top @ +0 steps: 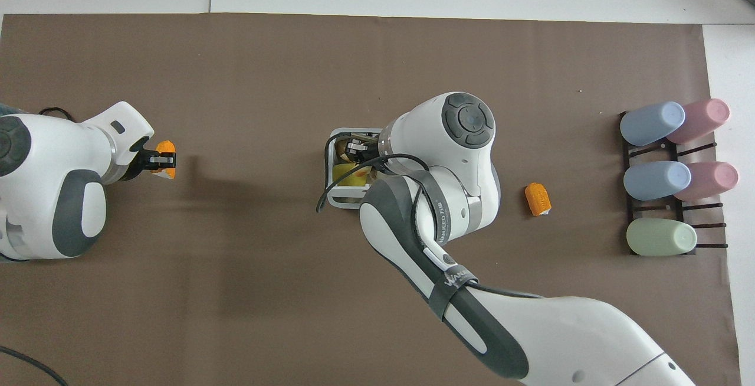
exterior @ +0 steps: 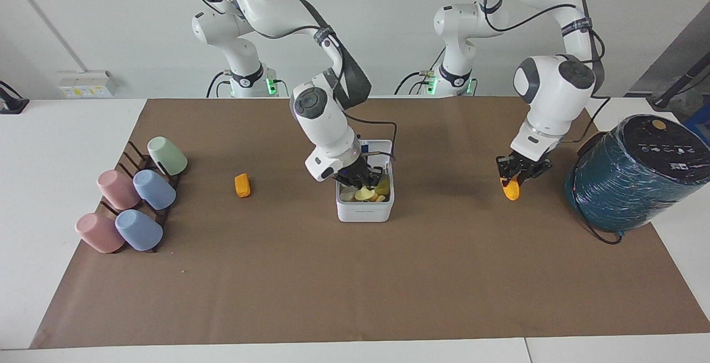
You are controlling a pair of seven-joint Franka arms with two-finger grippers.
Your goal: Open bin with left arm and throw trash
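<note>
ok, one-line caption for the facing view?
Right gripper dips into the open bin; left gripper lifts an orange lump.

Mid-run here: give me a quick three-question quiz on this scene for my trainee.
1. True or false: the bin is shut.
2. Which holds the raised orange lump: A, the left tool, or B, the right tool?
3. Fill in: the loose orange lump lies on the mat between the bin and the ___.
Key: 1 false, it is open with scraps showing inside; 2 A; 3 cups.
</note>
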